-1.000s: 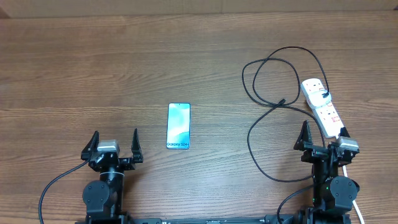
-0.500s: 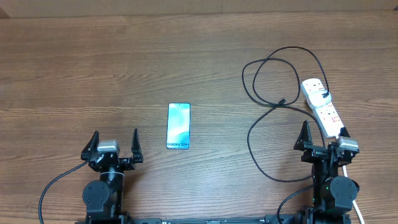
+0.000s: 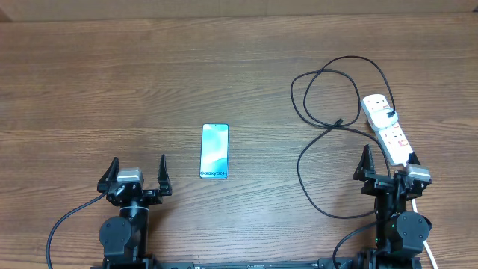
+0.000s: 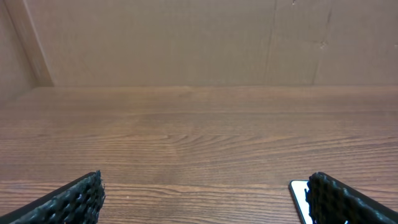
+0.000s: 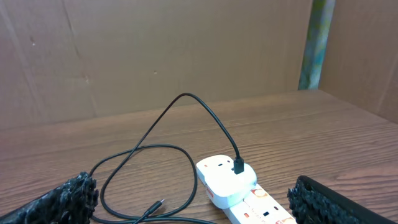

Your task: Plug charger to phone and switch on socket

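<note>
The phone [image 3: 214, 152] lies flat on the wooden table with its screen lit, just ahead and right of my left gripper [image 3: 137, 170]. That gripper stands open and empty; one corner of the phone [image 4: 298, 194] shows beside its right finger [image 4: 342, 200]. The white socket [image 3: 388, 128] lies at the right, and its near end reaches my open, empty right gripper [image 3: 388, 166]. The black charger [image 3: 328, 97] runs in loose loops from a white adapter block [image 5: 225, 180] on the strip's far end. Its free connector tip [image 5: 155, 207] rests on the table left of the strip.
Brown cardboard walls [image 4: 186, 37] close off the back of the table. The strip's white cord [image 3: 427, 246] runs down past the right arm's base. A black arm cable [image 3: 60, 224] curves out left of the left arm.
</note>
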